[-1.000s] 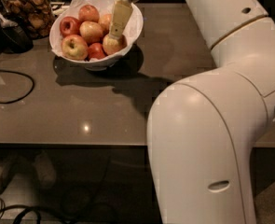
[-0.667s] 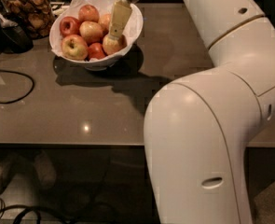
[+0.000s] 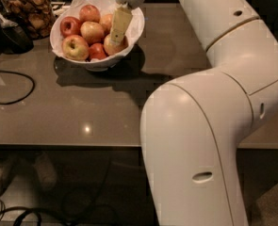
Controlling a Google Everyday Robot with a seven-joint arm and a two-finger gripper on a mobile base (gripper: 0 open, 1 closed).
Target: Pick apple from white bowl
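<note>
The white bowl [image 3: 101,63], lined with crinkled white paper, stands at the back left of the dark table and holds several apples. My gripper [image 3: 116,40] reaches down from above into the bowl's right side. It sits on a pale yellow-orange apple [image 3: 122,45] with a reddish blush, partly covering it. A dark red apple [image 3: 69,25] lies at the bowl's left. A yellow-green apple [image 3: 75,47] showing its stem dimple lies at the front left.
A glass jar [image 3: 29,9] of brown snacks stands left of the bowl, with a dark object [image 3: 6,34] beside it. A black cable [image 3: 13,86] loops on the table's left. My large white arm [image 3: 200,140] fills the right foreground over the table's front edge.
The gripper has moved down slightly. The arm's big lower link has shifted slightly to the left.
</note>
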